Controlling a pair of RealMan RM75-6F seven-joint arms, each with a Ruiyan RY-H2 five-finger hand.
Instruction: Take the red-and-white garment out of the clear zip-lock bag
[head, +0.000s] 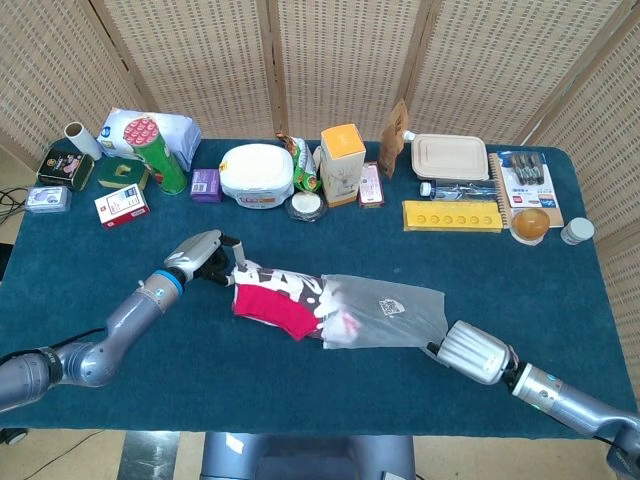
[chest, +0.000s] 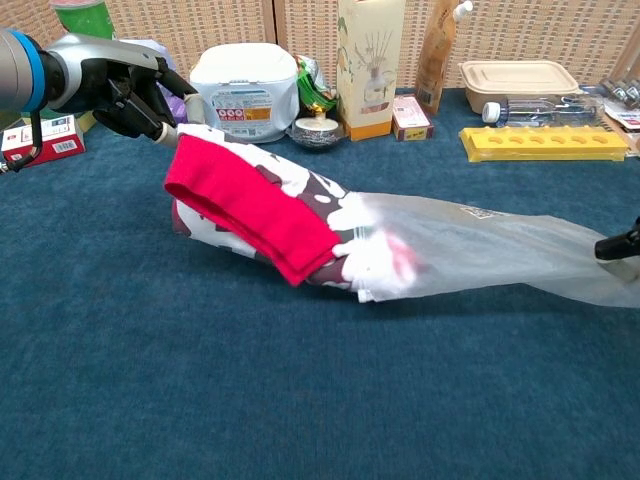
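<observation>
covering the table (head: 84, 326) is blue cloth, wicker screens (head: 340, 60) behind; left hand (head: 205, 265) pinches garment (head: 275, 300).

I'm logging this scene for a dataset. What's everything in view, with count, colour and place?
garment: 1, red-and-white, table centre, mostly out of bag
zip-lock bag: 1, clear, right of garment
tub: 1, white, back row
carton: 1, cream-orange, back centre
green can: 1, back left
tray: 1, yellow, back right
lidded box: 1, beige, back right
left hand: grips garment
right hand: holds bag's closed end
</observation>
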